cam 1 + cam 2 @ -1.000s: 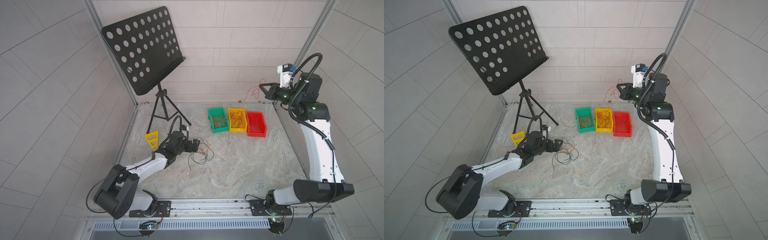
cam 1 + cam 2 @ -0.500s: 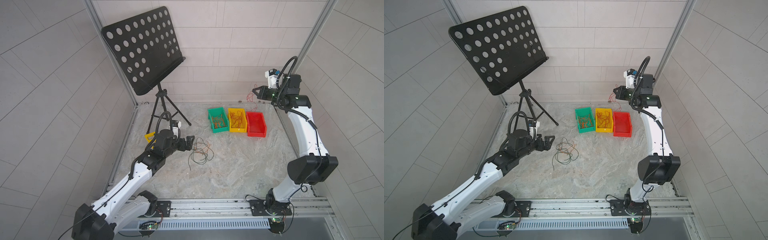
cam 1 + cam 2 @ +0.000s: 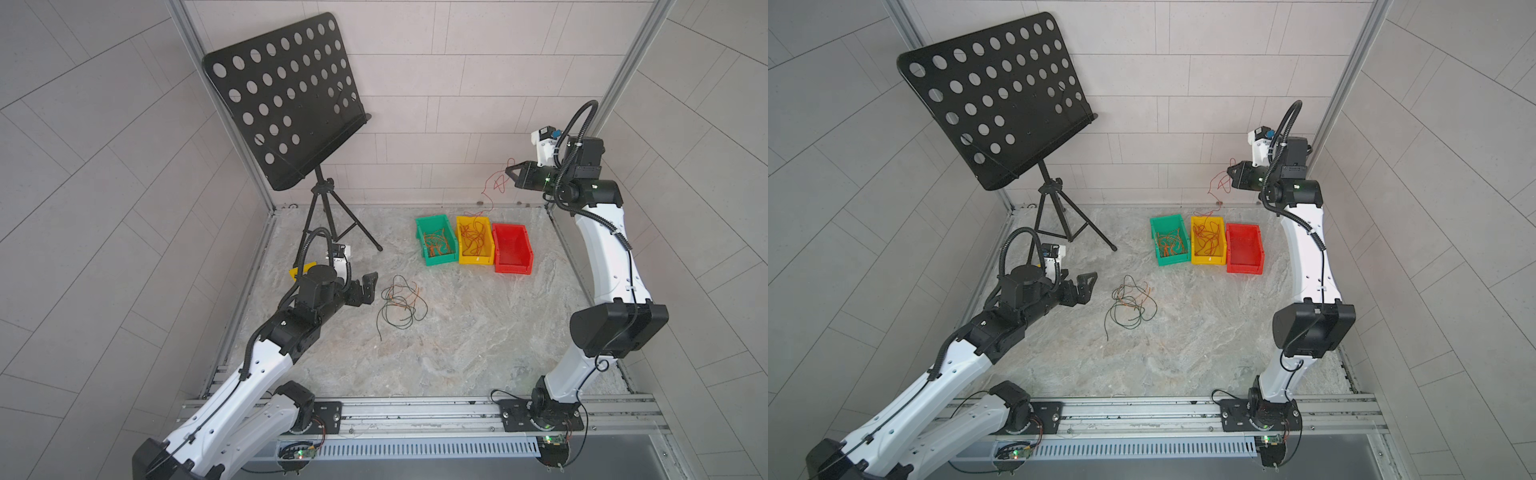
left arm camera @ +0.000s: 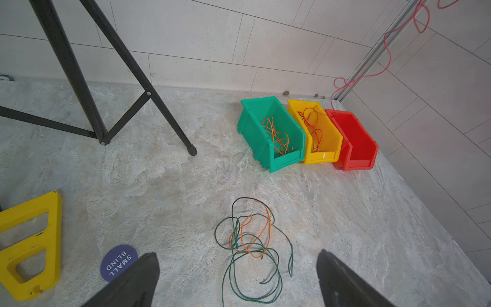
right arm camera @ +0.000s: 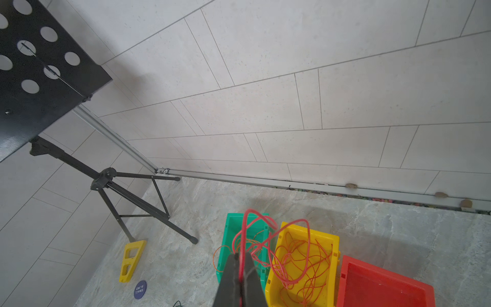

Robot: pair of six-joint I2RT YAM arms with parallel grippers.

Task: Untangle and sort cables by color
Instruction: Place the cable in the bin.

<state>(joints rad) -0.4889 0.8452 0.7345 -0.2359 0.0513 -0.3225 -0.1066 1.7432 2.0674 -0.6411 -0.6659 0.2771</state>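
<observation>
At the desk's nine o'clock side the left claw hovers released, jaws wide apart. Just at its three o'clock, a loose tangle of dark and orange cables lies on the desk. At the tangle's one o'clock the green bin, yellow bin and red bin stand side by side. High above them, the right claw is clenched on a red cable that trails down toward the yellow bin.

Green bin, yellow bin, red bin, red cable.
</observation>
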